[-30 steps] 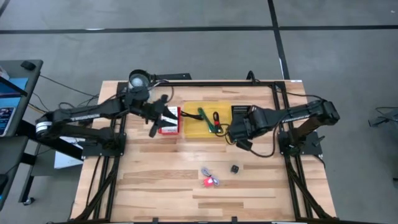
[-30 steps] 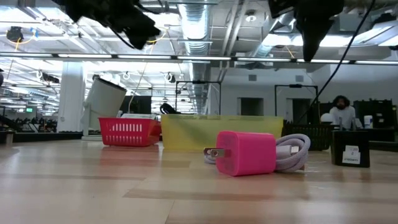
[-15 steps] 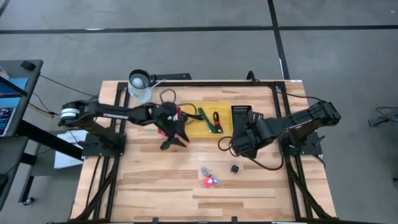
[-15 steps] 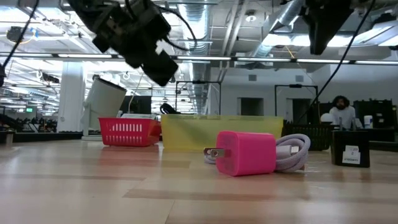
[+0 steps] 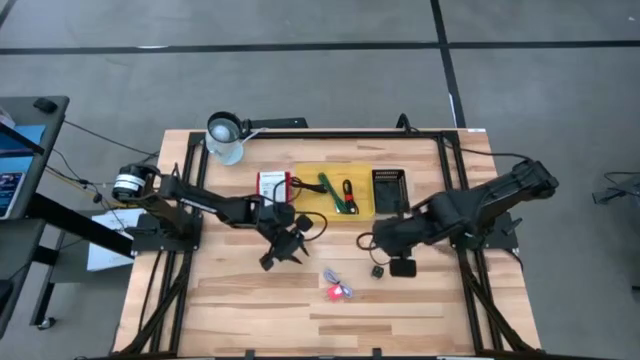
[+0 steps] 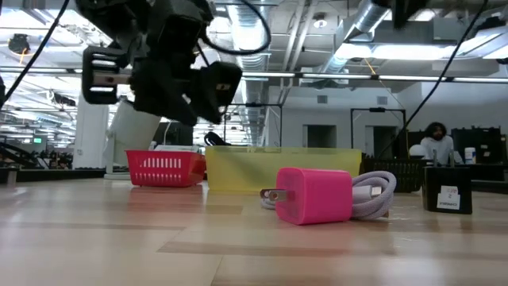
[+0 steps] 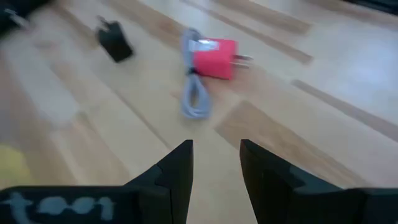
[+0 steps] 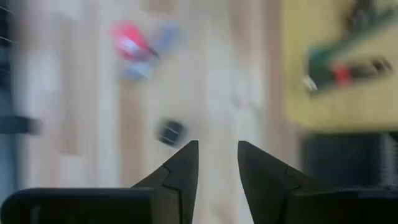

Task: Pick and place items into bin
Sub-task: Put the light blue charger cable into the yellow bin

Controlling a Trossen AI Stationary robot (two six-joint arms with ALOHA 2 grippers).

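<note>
A pink charger (image 5: 340,291) with a grey cable (image 7: 194,93) lies on the wooden table near its front middle. To its right lies a small black cube (image 5: 378,270). The yellow bin (image 5: 312,203) at the back holds green, red and black tools (image 5: 340,192). My left gripper (image 5: 285,255) hovers open, slanting down, left of and behind the charger (image 7: 214,48). My right gripper (image 5: 392,255) stands open above the table, pointing steeply down just behind the cube (image 8: 170,132). Neither has anything between its fingers (image 7: 177,168).
A red basket (image 5: 272,185) stands left of the yellow bin, and a black tray (image 5: 388,190) stands to its right. A pale cup (image 5: 225,137) sits at the back left. Bare wood lies around the charger and along the near edge.
My left gripper has swung from over the red basket toward the near edge and the right, sinking and rolling as it went. My right gripper has left the black tray and moved toward the near edge, to the black cube. The charger and the cube have stayed put.
</note>
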